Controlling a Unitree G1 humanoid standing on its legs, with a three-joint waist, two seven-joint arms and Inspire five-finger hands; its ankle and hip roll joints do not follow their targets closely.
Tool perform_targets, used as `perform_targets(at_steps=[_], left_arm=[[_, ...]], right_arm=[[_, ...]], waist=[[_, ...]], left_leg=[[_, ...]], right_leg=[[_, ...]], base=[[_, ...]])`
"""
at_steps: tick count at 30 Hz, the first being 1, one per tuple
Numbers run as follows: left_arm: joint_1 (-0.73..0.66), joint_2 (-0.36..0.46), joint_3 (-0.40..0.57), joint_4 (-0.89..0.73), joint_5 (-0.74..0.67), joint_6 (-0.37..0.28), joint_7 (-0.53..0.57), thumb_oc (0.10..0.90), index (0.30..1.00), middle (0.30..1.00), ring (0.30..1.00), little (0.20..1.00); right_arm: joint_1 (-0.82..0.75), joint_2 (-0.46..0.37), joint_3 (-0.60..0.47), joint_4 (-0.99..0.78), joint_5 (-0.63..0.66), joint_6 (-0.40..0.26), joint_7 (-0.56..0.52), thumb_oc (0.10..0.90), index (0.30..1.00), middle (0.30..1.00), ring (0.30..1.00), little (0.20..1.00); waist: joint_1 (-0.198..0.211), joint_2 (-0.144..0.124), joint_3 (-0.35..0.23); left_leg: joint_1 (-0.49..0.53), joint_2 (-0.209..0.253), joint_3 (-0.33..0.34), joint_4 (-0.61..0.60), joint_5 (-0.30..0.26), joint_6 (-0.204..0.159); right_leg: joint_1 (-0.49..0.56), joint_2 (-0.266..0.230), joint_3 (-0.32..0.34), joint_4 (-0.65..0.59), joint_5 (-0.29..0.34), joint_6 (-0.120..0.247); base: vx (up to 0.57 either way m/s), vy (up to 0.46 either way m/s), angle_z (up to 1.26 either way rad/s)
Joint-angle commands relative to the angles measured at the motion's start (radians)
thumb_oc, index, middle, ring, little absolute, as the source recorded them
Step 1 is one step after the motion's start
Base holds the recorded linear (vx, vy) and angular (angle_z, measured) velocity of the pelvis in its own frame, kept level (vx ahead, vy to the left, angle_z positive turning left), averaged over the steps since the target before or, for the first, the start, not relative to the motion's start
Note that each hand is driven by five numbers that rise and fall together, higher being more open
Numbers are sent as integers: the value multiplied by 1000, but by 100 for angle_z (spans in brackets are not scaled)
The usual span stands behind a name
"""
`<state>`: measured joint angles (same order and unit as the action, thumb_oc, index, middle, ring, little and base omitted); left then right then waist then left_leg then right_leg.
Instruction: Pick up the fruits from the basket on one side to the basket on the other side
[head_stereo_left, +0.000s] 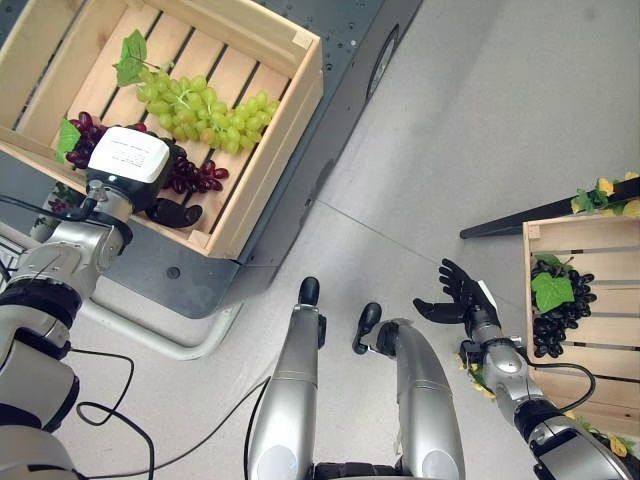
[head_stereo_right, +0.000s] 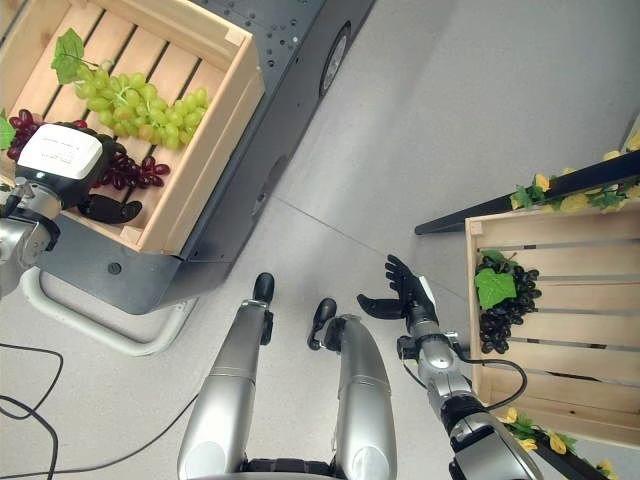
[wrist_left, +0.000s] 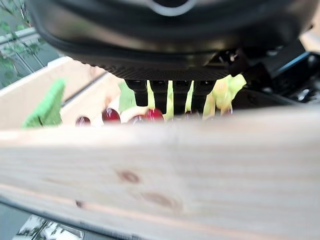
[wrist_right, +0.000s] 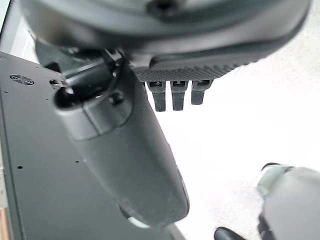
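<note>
Slatted pale wooden crate (head_stereo_left: 268, 150) on my left: one bunch of green grapes with a leaf (head_stereo_left: 200, 108) on its slats, one bunch of dark red grapes (head_stereo_left: 190, 175) beside it. My left hand (head_stereo_left: 165, 205) reaches over the near wall onto the red bunch; its fingers are spread. Second wooden crate (head_stereo_left: 570, 232) on my right: one bunch of black grapes with a green leaf (head_stereo_left: 558, 305). My right hand (head_stereo_left: 458, 298) hovers over the grey floor (head_stereo_left: 480, 120) beside it, fingers spread, holding nothing.
</note>
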<state>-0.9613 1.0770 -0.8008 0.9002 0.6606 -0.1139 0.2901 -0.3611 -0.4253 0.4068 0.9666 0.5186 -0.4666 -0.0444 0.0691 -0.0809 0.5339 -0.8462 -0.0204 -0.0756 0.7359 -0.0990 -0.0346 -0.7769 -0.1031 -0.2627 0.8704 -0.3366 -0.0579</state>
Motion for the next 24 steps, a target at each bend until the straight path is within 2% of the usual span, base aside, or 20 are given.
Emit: perform_targets(at_steps=[1,2,6,8,14,15,16,17,19,24], left_arm=[[-20,143,-7,-33,49,158,-131,800,900,900,900,900],[-38,146,-24,-33,60,183,-172,800,900,900,900,900],[-106,137,-90,-7,128,208,-223,800,900,900,900,900],[-118,136,-103,-3,139,205,-231,800,900,900,900,900],[-197,128,-196,-53,294,183,-315,800,900,900,900,900],[-212,130,-209,-58,326,175,-332,722,782,782,782,782],[-217,130,-214,-59,341,172,-340,722,782,782,782,782],[-238,137,-237,-74,373,156,-362,585,578,578,578,578],[-260,149,-257,-103,386,136,-387,400,300,300,300,300],[-275,174,-268,-136,387,114,-403,400,300,300,300,300]], right_arm=[[52,-59,-26,-42,37,-96,-38,800,900,900,900,900],[54,-59,-28,-40,41,-98,-34,800,900,900,900,900],[55,-61,-23,-40,62,-103,-31,800,900,900,900,900],[56,-60,-23,-37,66,-107,-29,800,900,900,900,900],[57,-56,-25,-14,84,-134,-2,800,900,900,900,900],[57,-57,-25,-14,90,-143,2,800,900,900,900,900],[57,-58,-25,-14,92,-147,4,800,900,900,900,900],[58,-61,-24,-25,97,-152,0,800,900,900,900,900],[59,-65,-27,-40,95,-153,-5,800,900,900,900,900],[68,-63,-39,-48,104,-163,4,800,900,900,900,900]], waist=[[10,-9,-14],[9,-11,-14],[0,-22,-14],[-1,-24,-14],[-2,-37,-14],[-2,-37,-14],[-2,-38,-14],[-4,-36,-14],[-5,-33,-14],[-2,-33,-14]], left_leg=[[40,-18,49,-36,-69,41],[35,-17,48,-37,-69,42],[10,-12,45,-28,-70,44],[5,-10,45,-25,-70,44],[-23,-4,37,-31,-65,42],[-26,-5,35,-32,-64,42],[-27,-5,35,-32,-64,42],[-32,-5,35,-35,-61,41],[-36,-5,37,-35,-61,39],[-32,-1,37,-33,-67,38]], right_leg=[[78,18,22,-55,37,35],[73,17,19,-55,38,36],[47,14,13,-44,39,39],[43,13,12,-42,41,39],[16,8,-4,-42,48,45],[12,8,-5,-43,50,46],[11,8,-6,-44,51,46],[6,6,-8,-48,53,47],[0,4,-10,-47,54,48],[9,-1,-16,-48,53,49]], base=[[0,0,0],[0,0,0],[0,0,0],[-8,-8,7],[-3,-5,2],[0,0,0],[0,0,0],[0,0,0],[-16,-4,0],[0,0,0]])
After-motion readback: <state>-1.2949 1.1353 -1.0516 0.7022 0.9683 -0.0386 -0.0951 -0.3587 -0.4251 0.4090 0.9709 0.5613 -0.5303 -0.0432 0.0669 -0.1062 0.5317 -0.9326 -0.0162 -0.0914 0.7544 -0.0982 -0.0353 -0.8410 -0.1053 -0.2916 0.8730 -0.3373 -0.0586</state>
